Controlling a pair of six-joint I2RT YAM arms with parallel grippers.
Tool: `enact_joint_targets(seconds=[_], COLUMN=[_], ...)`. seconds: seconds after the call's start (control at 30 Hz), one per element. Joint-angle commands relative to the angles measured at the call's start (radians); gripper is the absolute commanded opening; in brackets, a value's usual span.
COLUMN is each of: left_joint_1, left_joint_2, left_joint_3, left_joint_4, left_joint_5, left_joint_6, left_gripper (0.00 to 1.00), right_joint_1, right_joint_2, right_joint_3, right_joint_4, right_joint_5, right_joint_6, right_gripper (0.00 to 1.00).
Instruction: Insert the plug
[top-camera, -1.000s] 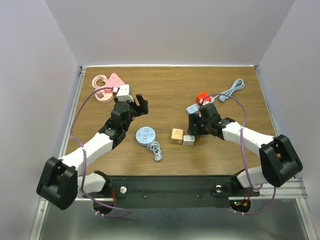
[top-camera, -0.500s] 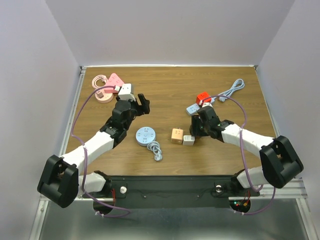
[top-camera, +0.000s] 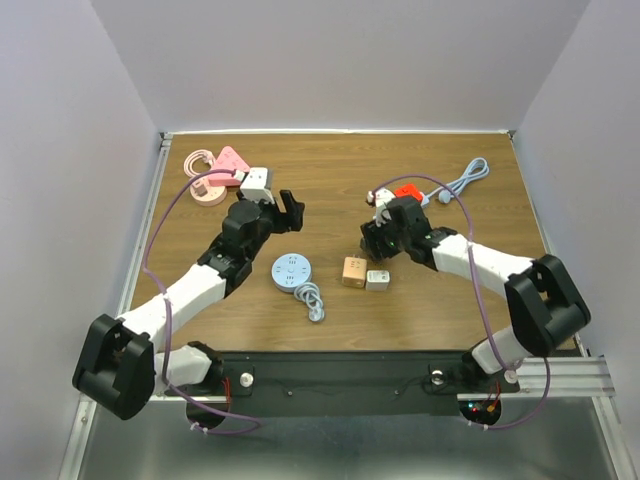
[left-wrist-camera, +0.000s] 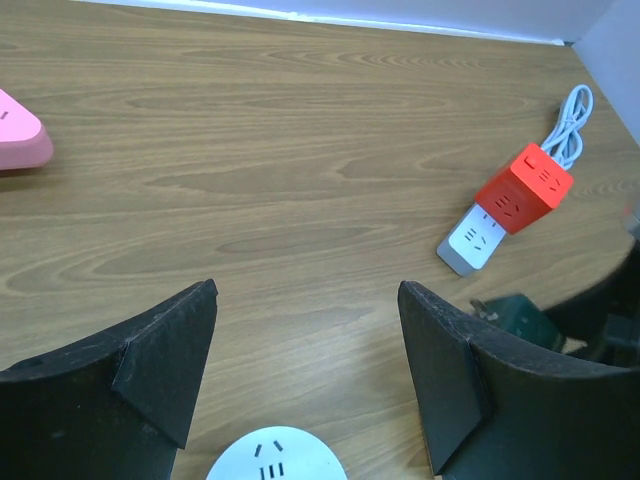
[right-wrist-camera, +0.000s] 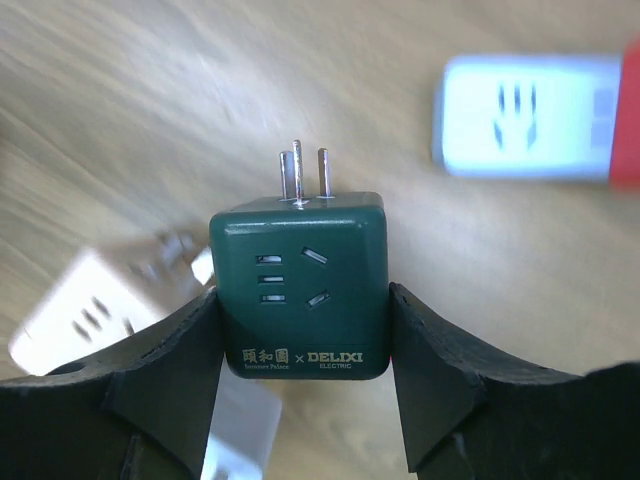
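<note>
My right gripper (right-wrist-camera: 302, 330) is shut on a dark green cube plug (right-wrist-camera: 300, 285) whose three metal prongs point away from the wrist. It holds the plug above the table, just right of centre in the top view (top-camera: 376, 236). The plug also shows at the right edge of the left wrist view (left-wrist-camera: 510, 315). A round pale blue socket (top-camera: 291, 271) lies left of centre, just below my left gripper's fingers in its wrist view (left-wrist-camera: 275, 457). My left gripper (top-camera: 285, 210) is open and empty above bare wood (left-wrist-camera: 310, 370).
A red cube (top-camera: 405, 192) with a white socket block (left-wrist-camera: 472, 240) lies beyond the right gripper, next to a grey cable (top-camera: 465, 182). An orange cube (top-camera: 353, 271) and a white cube (top-camera: 378, 280) sit near the centre. A pink power strip (top-camera: 228, 160) lies at the far left.
My right gripper has moved left with the green plug, away from the white cube. My left gripper has shifted slightly to the right.
</note>
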Motion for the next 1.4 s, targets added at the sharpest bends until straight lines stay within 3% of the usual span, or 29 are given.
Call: enact_joint_targets(seconds=[0.0, 0.27, 0.47, 0.63, 0.67, 0.87, 1.17, 1.37], left_joint_1=[-0.005, -0.004, -0.004, -0.004, -0.004, -0.004, -0.004, 0.002], left_joint_2=[-0.083, -0.106, -0.06, 0.046, 0.064, 0.245, 0.383, 0.388], left_joint_3=[-0.026, -0.028, -0.025, 0.018, 0.04, 0.165, 0.236, 0.204], left_joint_4=[-0.005, -0.063, -0.078, -0.069, -0.062, -0.032, 0.018, 0.004], left_joint_5=[0.016, 0.034, 0.039, 0.048, 0.06, 0.138, 0.226, 0.18], left_joint_6=[0.042, 0.005, -0.033, -0.047, -0.049, -0.064, -0.106, -0.112], left_gripper=[0.84, 0.84, 0.84, 0.84, 0.84, 0.84, 0.84, 0.82], right_joint_1=[0.006, 0.006, 0.007, 0.007, 0.006, 0.006, 0.006, 0.006], right_joint_2=[0.073, 0.33, 0.426, 0.438, 0.438, 0.407, 0.366, 0.358], right_joint_3=[0.127, 0.354, 0.417, 0.383, 0.372, 0.259, 0.155, 0.104], right_joint_4=[0.186, 0.266, 0.277, 0.324, 0.349, 0.482, 0.59, 0.656], right_joint_5=[-0.151, -0.419, -0.475, -0.486, -0.481, -0.426, -0.38, -0.364], right_joint_6=[-0.181, -0.238, -0.237, -0.203, -0.197, -0.142, -0.117, -0.243], right_gripper=[0.41, 0.42, 0.44, 0.54, 0.62, 0.81, 0.89, 0.9])
